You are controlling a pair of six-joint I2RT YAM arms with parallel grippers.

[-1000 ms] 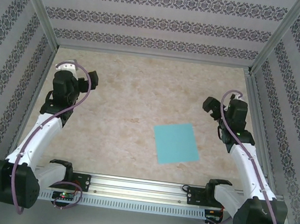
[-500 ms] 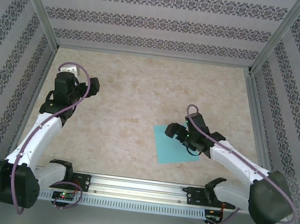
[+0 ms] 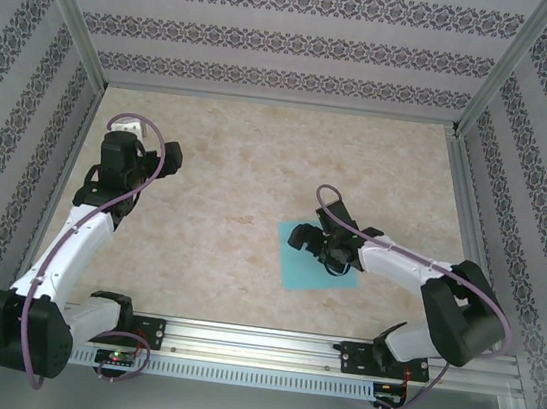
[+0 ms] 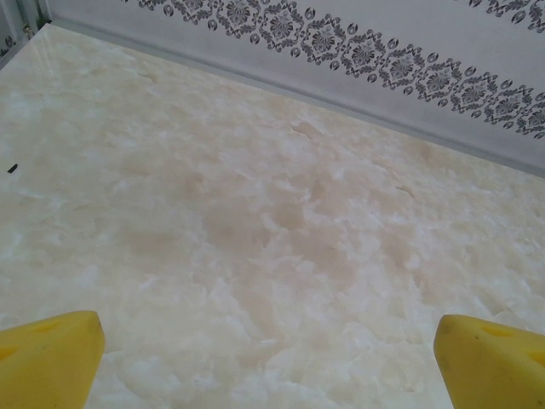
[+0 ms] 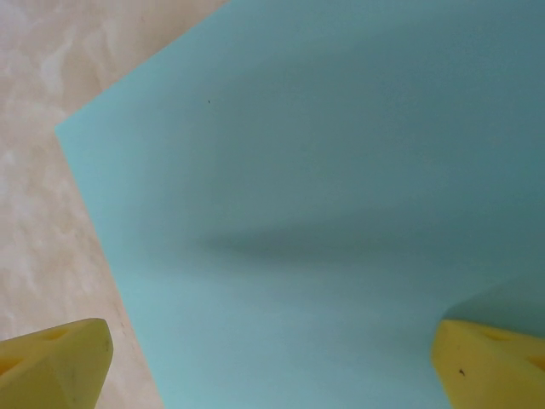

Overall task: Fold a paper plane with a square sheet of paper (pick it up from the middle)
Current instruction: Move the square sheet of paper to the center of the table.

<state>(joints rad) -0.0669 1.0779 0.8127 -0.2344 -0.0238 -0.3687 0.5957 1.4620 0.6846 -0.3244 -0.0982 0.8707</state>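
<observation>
The square sheet of paper point(image 3: 311, 274) lies flat on the table, right of centre, plain turquoise and unfolded. My right gripper point(image 3: 300, 236) hovers low over its far-left part, open. In the right wrist view the sheet point(image 5: 324, 170) spreads between the yellow fingertips point(image 5: 56, 363), with a soft shadow across it. One tip is over bare table beside the sheet's edge, the other over the paper. My right gripper point(image 5: 272, 362) holds nothing. My left gripper point(image 3: 166, 154) is open at the far left, over bare marble-look table point(image 4: 255, 213), well away from the sheet. In its own view the left gripper point(image 4: 268, 362) is empty.
Patterned walls point(image 3: 275, 38) and aluminium posts point(image 3: 71, 22) close in the table on three sides. A metal rail point(image 3: 255, 341) with both arm bases runs along the near edge. The back wall's foot point(image 4: 358, 106) lies ahead of the left gripper.
My right arm has swung from the right wall in to the left and down over the turquoise sheet. The left arm has shifted only slightly. The sheet has slid slightly to the left and back.
</observation>
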